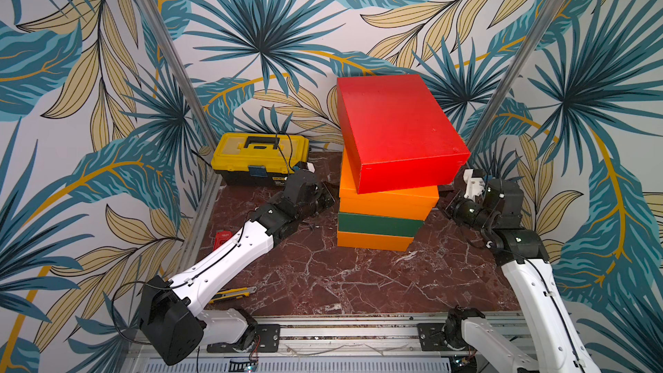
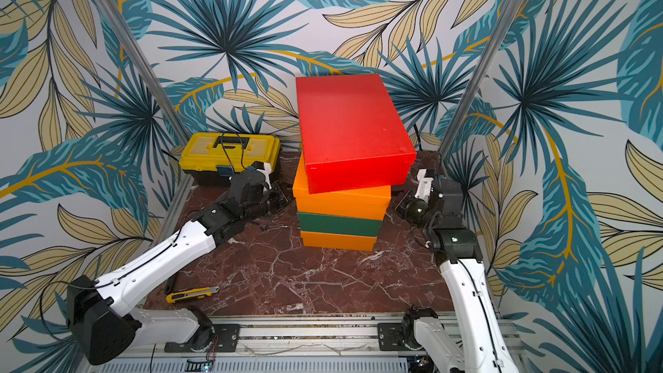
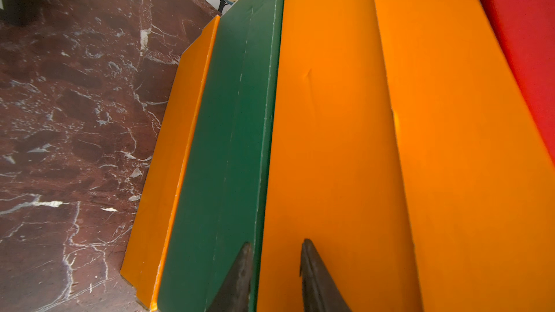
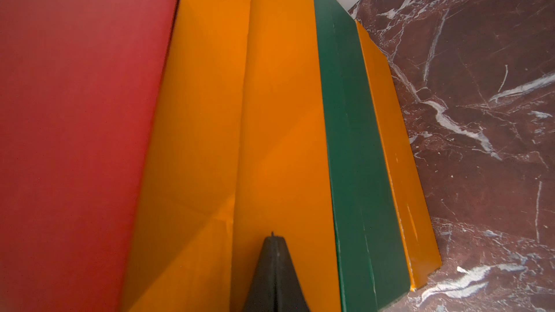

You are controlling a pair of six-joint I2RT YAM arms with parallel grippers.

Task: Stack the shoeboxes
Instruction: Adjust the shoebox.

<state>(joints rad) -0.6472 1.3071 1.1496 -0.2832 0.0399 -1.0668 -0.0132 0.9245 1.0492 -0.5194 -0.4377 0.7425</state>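
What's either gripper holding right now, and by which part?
Nothing gripped. Left fingers slightly apart, right fingers shut empty, both at the upper orange box, on opposite sides; contact unclear.

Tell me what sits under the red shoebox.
The red shoebox rests askew on the upper orange shoebox, which sits above a dark green shoebox and the lower orange shoebox on the marble table. Red covers most of the upper lid, and all contents are hidden.

right fingers together at upper orange box | red box above | green box, lower orange box beneath | marble table
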